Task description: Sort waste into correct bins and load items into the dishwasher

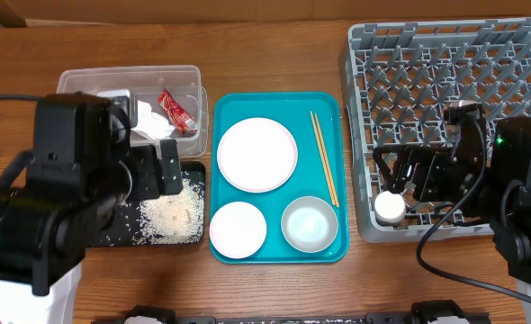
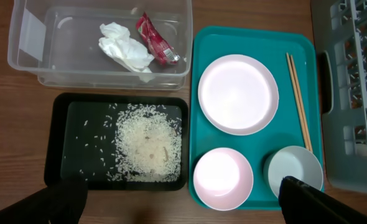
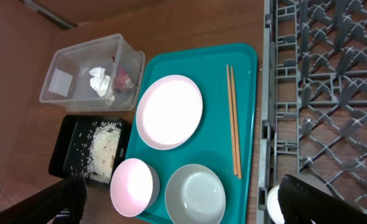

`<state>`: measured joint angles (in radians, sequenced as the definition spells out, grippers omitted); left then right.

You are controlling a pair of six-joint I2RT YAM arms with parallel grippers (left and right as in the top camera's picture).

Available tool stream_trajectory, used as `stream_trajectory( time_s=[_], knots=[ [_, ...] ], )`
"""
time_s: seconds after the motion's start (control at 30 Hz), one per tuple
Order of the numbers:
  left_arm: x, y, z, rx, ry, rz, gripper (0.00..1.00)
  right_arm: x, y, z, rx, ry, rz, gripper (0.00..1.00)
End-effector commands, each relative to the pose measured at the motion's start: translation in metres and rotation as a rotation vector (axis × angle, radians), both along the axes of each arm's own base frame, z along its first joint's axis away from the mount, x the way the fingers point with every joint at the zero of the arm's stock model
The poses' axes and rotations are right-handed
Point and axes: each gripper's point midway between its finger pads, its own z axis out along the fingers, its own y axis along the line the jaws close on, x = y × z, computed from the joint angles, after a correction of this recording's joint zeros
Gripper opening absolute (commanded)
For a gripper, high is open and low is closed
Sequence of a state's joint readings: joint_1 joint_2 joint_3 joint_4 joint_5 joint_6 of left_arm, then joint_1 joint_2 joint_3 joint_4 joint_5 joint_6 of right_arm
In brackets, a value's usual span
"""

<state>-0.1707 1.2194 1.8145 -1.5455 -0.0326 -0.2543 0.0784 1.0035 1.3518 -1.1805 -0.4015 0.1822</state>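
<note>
Overhead: by the desk's (image 1: pixel 274 45) far left corner, the clear tub (image 1: pixel 67 85) holds the napkin (image 1: pixel 150 124) and red wrapper (image 1: pixel 177 110). The rice (image 1: pixel 171 211) lies in the black tray (image 1: pixel 202 189) beside it. Mid-desk, the teal tray (image 1: pixel 330 112) carries a plate (image 1: pixel 256 154), pink bowl (image 1: pixel 238 229), grey bowl (image 1: pixel 310 223) and chopsticks (image 1: pixel 325 157). The cup (image 1: pixel 391 208) sits at the rack's (image 1: pixel 445 63) near left corner, with the right gripper (image 1: pixel 400 178) well above it.

Left wrist: the left gripper (image 2: pixel 182 186) gapes wide and empty.

Right wrist: the right gripper is equally wide and empty. The plate looks stiff, slick and flat, so pinch its rim. The chopsticks are light and may roll, so pinch both mid-length.
</note>
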Motion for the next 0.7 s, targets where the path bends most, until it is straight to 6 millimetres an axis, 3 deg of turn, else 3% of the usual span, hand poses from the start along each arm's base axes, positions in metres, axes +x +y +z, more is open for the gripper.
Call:
stream_trajectory(
  time_s=[0.0,0.67],
  knots=[
    [-0.0014,-0.0020,0.0021,0.003,-0.007,-0.021,1.00,-0.0017,0.0002,0.0060,-0.001,-0.023,0.006,1.00],
    [0.0038,-0.0030,-0.0044,0.007,0.024,-0.021,1.00,0.0042,0.0006,-0.0022,-0.004,0.013,0.006,1.00]
  ],
)
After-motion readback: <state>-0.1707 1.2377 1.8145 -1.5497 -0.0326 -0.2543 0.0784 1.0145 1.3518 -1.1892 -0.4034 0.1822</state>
